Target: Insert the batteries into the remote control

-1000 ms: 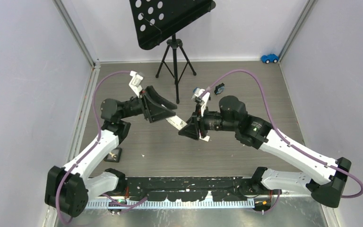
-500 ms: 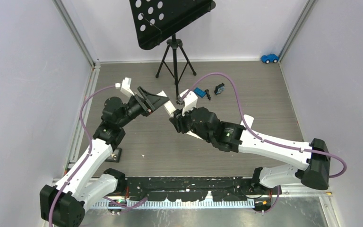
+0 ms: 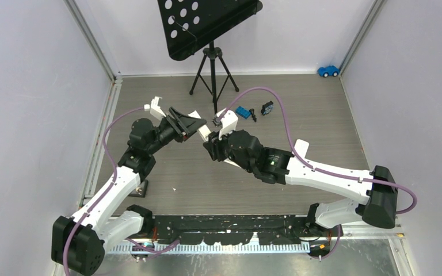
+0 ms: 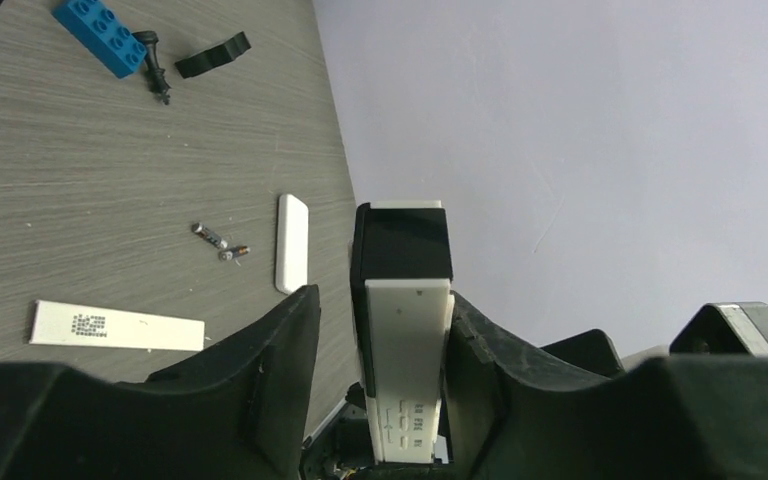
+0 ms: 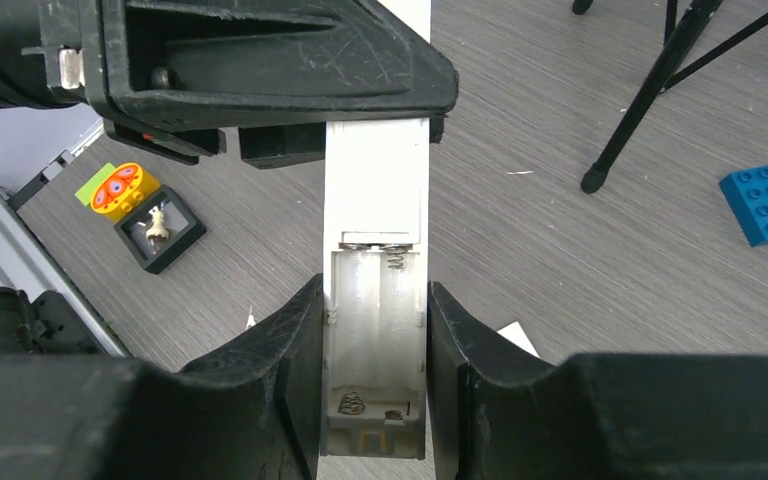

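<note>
1. The remote (image 5: 377, 300) is up off the desk (image 4: 80, 180), stretched between my two arms near the middle of the work area.
2. Its back faces my right wrist camera. The battery bay is open, showing two bare slots with springs at the ends.
3. My right fingers (image 5: 280, 360) are closed on the remote, pressing its long sides at the bay end.
4. My left fingers (image 4: 270, 370) stand on either side of the remote's other end. One looks to be against its edge and there is a dark gap at the other, so I cannot tell whether they are gripping it.
5. The batteries (image 4: 206, 234) show as two tiny cells lying on the desk just beside each other, well apart from the remote and not in it.
6. A small flat white cover (image 4: 292, 243) lies near the cells.
7. A long white strip (image 4: 117, 325) with dark print lies flat on the desk, closer to my left wrist camera.
8. Farther off, a blue brick (image 4: 100, 35), a thin black peg (image 4: 157, 72) and a small black block (image 4: 215, 55) sit close together.
9. A black tripod (image 3: 213, 72) stands behind them with a perforated black panel on top.
10. Seen from my right wrist, a yellow-and-green toy (image 5: 120, 190) sits just beside a small black box (image 5: 160, 232) on the desk.
</note>
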`<state>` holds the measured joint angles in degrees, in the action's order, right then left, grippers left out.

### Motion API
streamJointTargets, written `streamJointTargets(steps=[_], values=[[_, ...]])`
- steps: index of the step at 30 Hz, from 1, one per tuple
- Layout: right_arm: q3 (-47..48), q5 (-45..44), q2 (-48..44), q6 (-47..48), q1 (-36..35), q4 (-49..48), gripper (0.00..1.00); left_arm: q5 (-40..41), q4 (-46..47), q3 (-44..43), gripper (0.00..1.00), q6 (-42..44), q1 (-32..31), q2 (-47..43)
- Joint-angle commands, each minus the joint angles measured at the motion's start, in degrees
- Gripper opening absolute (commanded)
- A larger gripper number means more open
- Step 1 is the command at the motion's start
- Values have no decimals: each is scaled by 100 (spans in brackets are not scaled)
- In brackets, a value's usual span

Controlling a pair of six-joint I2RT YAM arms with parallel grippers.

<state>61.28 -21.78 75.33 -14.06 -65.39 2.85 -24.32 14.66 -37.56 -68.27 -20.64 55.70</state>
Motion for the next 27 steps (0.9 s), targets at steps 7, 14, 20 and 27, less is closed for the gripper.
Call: streamJointTargets(steps=[7, 14, 20, 27], values=[[470, 273, -354, -296, 87, 494, 66, -60, 670, 155, 0, 617, 7, 36], [22, -18, -1574, -1124, 592, 1688, 70, -495, 1215, 244, 0, 1780, 8, 167], [-442, -267, -1666, -2329, 1817, 2610, 58, -1240, 2202, 583, 0, 2018, -1, 290], [-631, 244, -338, -2888, 3224, 2733, 46, -1769, 2887, 761, 0, 1917, -45, 551]])
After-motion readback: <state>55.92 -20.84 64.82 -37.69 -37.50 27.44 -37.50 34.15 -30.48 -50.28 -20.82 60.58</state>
